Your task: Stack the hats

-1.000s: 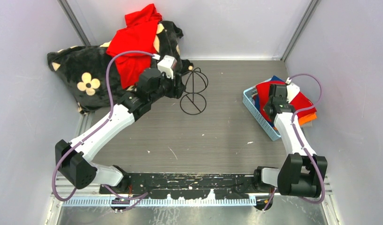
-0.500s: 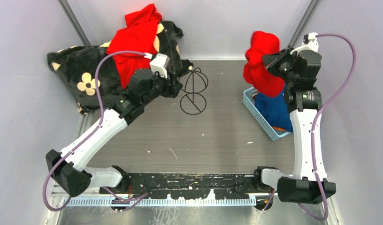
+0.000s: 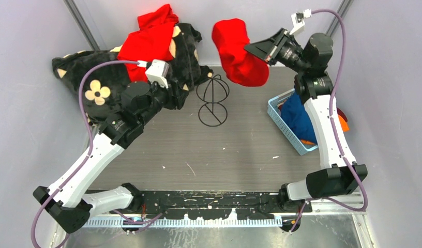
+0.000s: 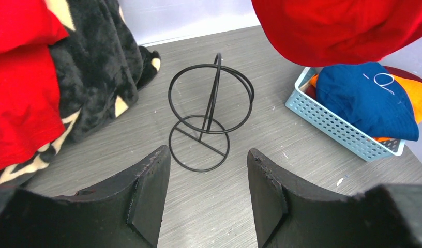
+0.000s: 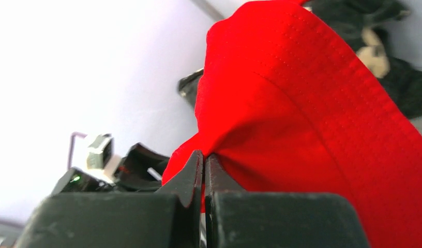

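My right gripper (image 3: 253, 49) is shut on the brim of a red hat (image 3: 236, 51) and holds it high in the air, above and right of the black wire stand (image 3: 213, 101). In the right wrist view the red hat (image 5: 312, 119) fills the frame above the closed gripper (image 5: 204, 157). A blue hat (image 3: 298, 118) lies in the light blue basket (image 3: 282, 124) over an orange hat (image 3: 343, 123). My left gripper (image 4: 206, 178) is open and empty, high over the table, facing the wire stand (image 4: 209, 116). The red hat (image 4: 338, 26) hangs at that view's top.
A black blanket with cream flowers (image 3: 95, 77) and a bright red garment (image 3: 149, 44) are heaped at the back left. The basket (image 4: 343, 132) stands at the right by the wall. Grey walls enclose the table on three sides.
My right arm lifted the red hat out of the basket and swung it up and left toward the wire stand. The blue hat came into sight. My left arm drew back to the left.
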`<state>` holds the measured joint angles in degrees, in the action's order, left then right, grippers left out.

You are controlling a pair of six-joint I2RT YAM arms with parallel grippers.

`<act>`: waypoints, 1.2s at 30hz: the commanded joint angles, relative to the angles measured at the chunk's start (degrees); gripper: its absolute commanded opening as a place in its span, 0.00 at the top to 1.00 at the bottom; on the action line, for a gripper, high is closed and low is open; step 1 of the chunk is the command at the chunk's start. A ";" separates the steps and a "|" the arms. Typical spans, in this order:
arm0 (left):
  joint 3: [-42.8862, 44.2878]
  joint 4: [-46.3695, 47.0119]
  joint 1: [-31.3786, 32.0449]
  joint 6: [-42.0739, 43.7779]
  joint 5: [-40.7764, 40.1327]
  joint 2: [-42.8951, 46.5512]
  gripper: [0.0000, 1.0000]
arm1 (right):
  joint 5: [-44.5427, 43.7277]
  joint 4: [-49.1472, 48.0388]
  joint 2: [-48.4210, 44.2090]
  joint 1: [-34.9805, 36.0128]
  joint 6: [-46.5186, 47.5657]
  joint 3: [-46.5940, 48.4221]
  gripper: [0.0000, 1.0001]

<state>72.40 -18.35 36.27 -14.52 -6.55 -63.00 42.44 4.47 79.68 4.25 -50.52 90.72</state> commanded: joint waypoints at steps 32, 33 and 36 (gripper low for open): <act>3.06 -7.47 0.12 -0.42 -7.92 5.62 0.42 | 4.84 -12.79 10.18 16.92 -9.42 -0.47 0.99; 3.13 -7.51 0.12 -0.34 -8.07 5.45 0.42 | 4.85 -13.03 10.51 16.93 -9.50 -0.39 0.99; 3.35 -7.63 0.11 -0.13 -8.47 5.08 0.42 | 4.85 -13.63 11.55 16.79 -9.53 0.16 0.99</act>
<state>73.08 -26.83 36.27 -14.76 -13.80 -57.76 47.33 -3.75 91.11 21.04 -59.77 88.16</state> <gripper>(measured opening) 0.578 0.039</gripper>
